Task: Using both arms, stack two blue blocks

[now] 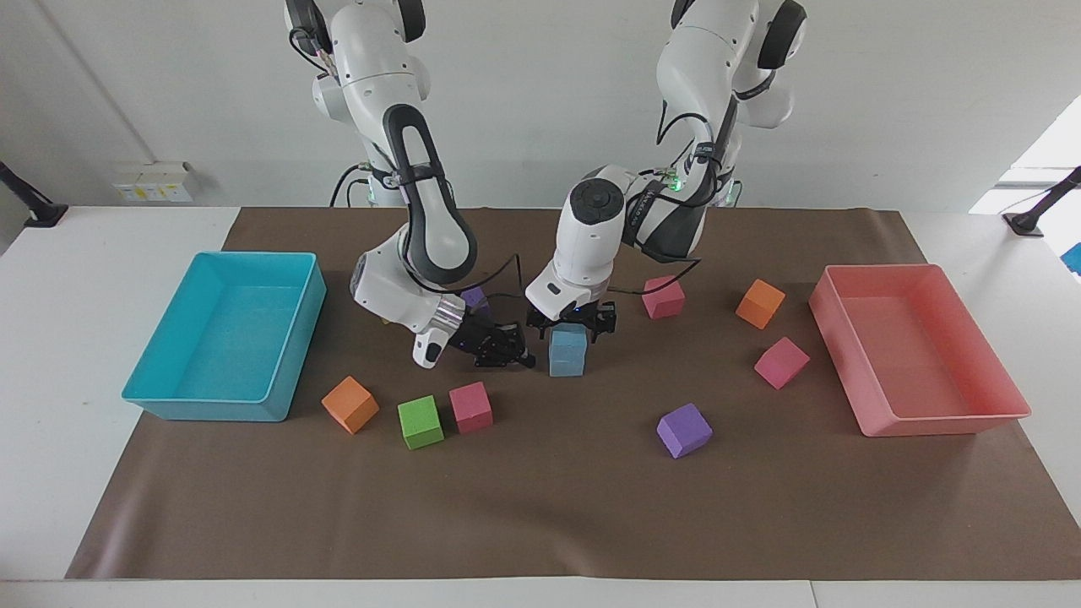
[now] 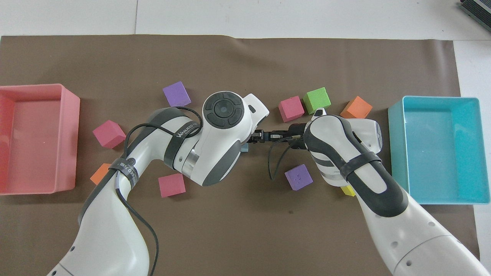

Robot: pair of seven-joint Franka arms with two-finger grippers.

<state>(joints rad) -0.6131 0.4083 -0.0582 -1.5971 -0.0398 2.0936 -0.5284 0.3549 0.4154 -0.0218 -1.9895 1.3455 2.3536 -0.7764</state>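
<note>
Two light blue blocks stand as one column in the middle of the mat, the upper one (image 1: pixel 568 338) on the lower one (image 1: pixel 567 363). My left gripper (image 1: pixel 570 329) is down over the column and hides its top. In the overhead view only a blue corner (image 2: pixel 244 148) shows under the left hand. My right gripper (image 1: pixel 522 355) lies low and level beside the column, toward the right arm's end, a small gap away. The two grippers' tips nearly meet in the overhead view, left (image 2: pixel 256 136) and right (image 2: pixel 270 135).
A turquoise tray (image 1: pixel 291 338) stands at the right arm's end and a pink tray (image 1: pixel 937 422) at the left arm's end. Orange (image 1: pixel 350 404), green (image 1: pixel 420 421), pink (image 1: pixel 470 407) and purple (image 1: pixel 684 429) cubes lie farther out. A purple cube (image 2: pixel 298 177) lies beside the right arm.
</note>
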